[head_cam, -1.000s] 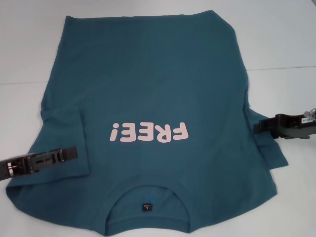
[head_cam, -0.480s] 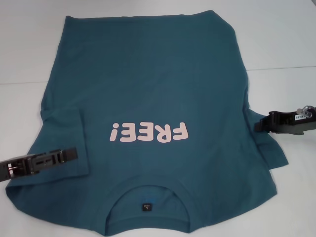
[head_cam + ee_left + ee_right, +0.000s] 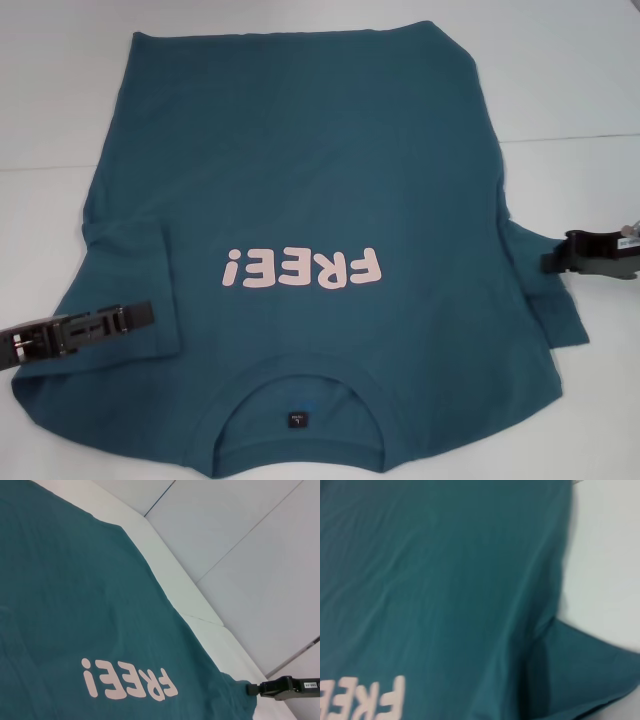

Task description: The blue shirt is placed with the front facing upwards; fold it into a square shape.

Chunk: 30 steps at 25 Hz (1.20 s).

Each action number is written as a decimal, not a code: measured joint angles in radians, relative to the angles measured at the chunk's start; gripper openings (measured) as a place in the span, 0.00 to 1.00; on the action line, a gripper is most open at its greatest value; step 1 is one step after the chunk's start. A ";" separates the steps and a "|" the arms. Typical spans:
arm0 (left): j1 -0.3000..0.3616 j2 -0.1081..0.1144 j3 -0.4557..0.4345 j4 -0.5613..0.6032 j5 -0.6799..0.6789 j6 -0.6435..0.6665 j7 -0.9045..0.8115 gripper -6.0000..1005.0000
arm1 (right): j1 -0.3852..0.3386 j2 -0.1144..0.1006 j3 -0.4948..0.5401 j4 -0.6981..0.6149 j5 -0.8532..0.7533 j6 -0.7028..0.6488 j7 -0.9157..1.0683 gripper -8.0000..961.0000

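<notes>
The blue shirt (image 3: 320, 180) lies flat on the white table, front up, with pale pink "FREE!" lettering (image 3: 303, 268). Its collar (image 3: 300, 385) and dark neck label (image 3: 297, 420) are nearest me. The left sleeve (image 3: 130, 270) is folded in over the body. My left gripper (image 3: 150, 312) hovers high over that sleeve. The right sleeve (image 3: 555, 305) spreads out on the table. My right gripper (image 3: 548, 264) is closed on the cloth of that sleeve, and shows as the right gripper (image 3: 252, 689) in the left wrist view. The shirt (image 3: 445, 580) fills the right wrist view.
The white table (image 3: 580, 100) surrounds the shirt, with a seam line (image 3: 570, 138) running across it at the right. In the left wrist view pale wall panels (image 3: 240, 540) rise behind the table's far edge.
My right gripper has closed on the right sleeve and drawn it a little outward to the right. The left gripper has barely moved. The rest of the shirt lies as before.
</notes>
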<state>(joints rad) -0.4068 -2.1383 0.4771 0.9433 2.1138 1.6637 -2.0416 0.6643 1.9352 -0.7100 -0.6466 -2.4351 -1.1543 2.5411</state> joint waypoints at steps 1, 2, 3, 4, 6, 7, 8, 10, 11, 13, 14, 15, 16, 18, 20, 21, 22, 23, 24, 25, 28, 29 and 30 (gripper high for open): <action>0.000 0.000 0.000 0.000 0.000 0.000 0.000 0.79 | -0.001 -0.003 0.002 -0.001 -0.011 0.004 0.001 0.02; 0.000 0.000 0.000 0.000 0.000 0.000 0.000 0.79 | -0.002 -0.006 0.004 -0.006 -0.023 0.007 0.005 0.02; 0.001 0.000 0.000 0.000 0.000 0.000 -0.001 0.79 | -0.002 -0.010 0.005 -0.015 -0.036 0.012 0.012 0.02; 0.001 0.000 0.000 0.000 0.000 0.001 -0.002 0.79 | -0.003 -0.012 0.004 -0.023 -0.045 0.015 0.017 0.02; 0.002 0.000 0.000 0.000 0.000 0.001 -0.003 0.79 | -0.003 -0.016 0.003 -0.048 -0.069 0.023 0.032 0.02; 0.003 0.000 0.000 0.000 0.000 0.001 -0.004 0.79 | -0.002 -0.017 0.003 -0.062 -0.082 0.026 0.039 0.02; 0.004 0.000 0.000 0.000 0.000 0.001 -0.005 0.79 | -0.001 -0.017 0.003 -0.073 -0.092 0.028 0.042 0.02; 0.006 0.000 0.000 0.000 0.000 0.001 -0.006 0.79 | 0.007 -0.017 0.002 -0.095 -0.110 0.031 0.048 0.02; 0.007 0.000 0.000 0.000 0.000 0.001 -0.007 0.79 | 0.014 -0.017 0.002 -0.104 -0.120 0.031 0.050 0.02; 0.009 0.000 -0.001 0.000 0.000 0.001 -0.007 0.79 | 0.029 -0.018 0.001 -0.115 -0.140 0.028 0.053 0.02; 0.010 0.000 -0.001 0.000 0.000 0.001 -0.008 0.79 | 0.039 -0.017 0.000 -0.118 -0.151 0.026 0.053 0.02; 0.011 0.000 -0.001 0.000 0.000 0.000 -0.008 0.79 | 0.050 -0.018 0.000 -0.120 -0.167 0.024 0.055 0.02; 0.011 0.000 -0.002 0.000 0.000 0.000 -0.008 0.79 | 0.060 -0.018 0.000 -0.121 -0.184 0.022 0.058 0.02; 0.013 0.000 -0.003 0.000 0.000 -0.001 -0.008 0.79 | 0.079 -0.016 -0.004 -0.126 -0.213 0.015 0.063 0.02; 0.015 0.000 -0.003 0.000 0.000 -0.004 -0.008 0.79 | 0.094 -0.012 -0.009 -0.129 -0.226 0.000 0.065 0.02; 0.016 0.000 -0.003 0.000 0.000 -0.007 -0.008 0.79 | 0.110 -0.010 -0.016 -0.131 -0.231 -0.025 0.065 0.02; 0.016 0.000 -0.003 0.000 0.000 -0.009 -0.008 0.79 | 0.110 -0.010 -0.016 -0.131 -0.231 -0.025 0.065 0.02; 0.017 0.000 -0.003 0.000 0.000 -0.010 -0.008 0.79 | 0.117 -0.010 -0.022 -0.137 -0.232 -0.044 0.065 0.02; 0.017 0.000 -0.003 -0.001 0.000 -0.011 -0.008 0.79 | 0.124 -0.009 -0.030 -0.145 -0.232 -0.062 0.065 0.02; 0.017 0.000 -0.003 -0.001 0.000 -0.011 -0.008 0.79 | 0.129 -0.007 -0.038 -0.156 -0.232 -0.082 0.065 0.02; 0.017 0.000 -0.003 -0.001 0.000 -0.013 -0.007 0.79 | 0.152 0.002 -0.063 -0.203 -0.254 -0.148 0.065 0.02; 0.017 0.000 -0.003 -0.001 0.000 -0.015 -0.007 0.79 | 0.162 0.006 -0.066 -0.215 -0.273 -0.170 0.066 0.02; 0.017 0.001 -0.003 -0.001 0.000 -0.016 -0.008 0.79 | 0.174 0.011 -0.067 -0.226 -0.294 -0.190 0.066 0.02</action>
<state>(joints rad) -0.3896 -2.1378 0.4741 0.9419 2.1138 1.6479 -2.0492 0.8382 1.9459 -0.7767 -0.8725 -2.7292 -1.3445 2.6069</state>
